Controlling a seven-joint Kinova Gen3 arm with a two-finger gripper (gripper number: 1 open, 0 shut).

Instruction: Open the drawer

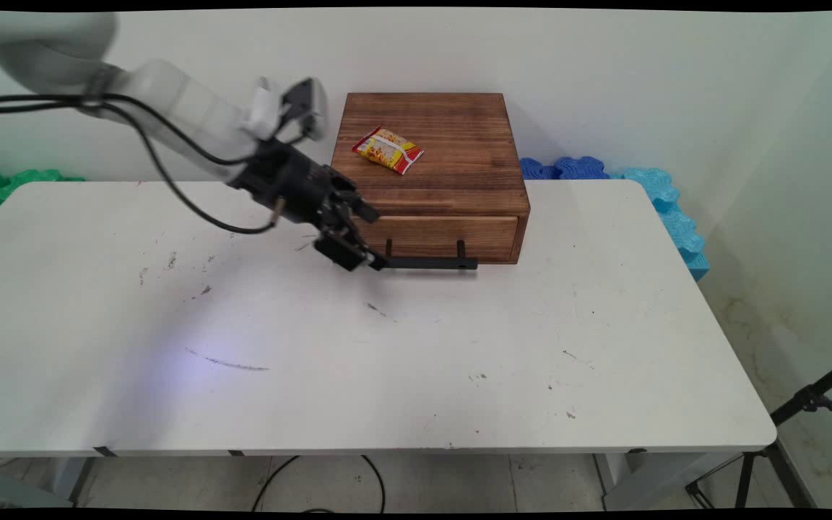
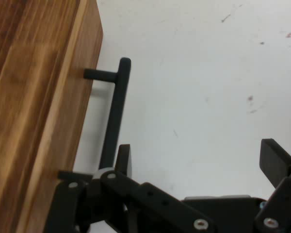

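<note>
One gripper [image 1: 362,245] [image 2: 196,162], fingers spread, low beside handle's [image 1: 430,263] [image 2: 115,111] left end, one finger [image 2: 123,159] near bar. Drawer [image 1: 445,237] shut (packet [image 1: 387,149] atop box [image 1: 452,137]).

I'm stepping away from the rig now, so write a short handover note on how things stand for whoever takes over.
Gripper: open, at the left end of the drawer handle, one finger beside the bar; nothing held.
Things: wooden drawer box at the table's far side, drawer shut. A snack packet lies on top of the box.
Done: nothing grasped or opened.
Left: not stated.
</note>
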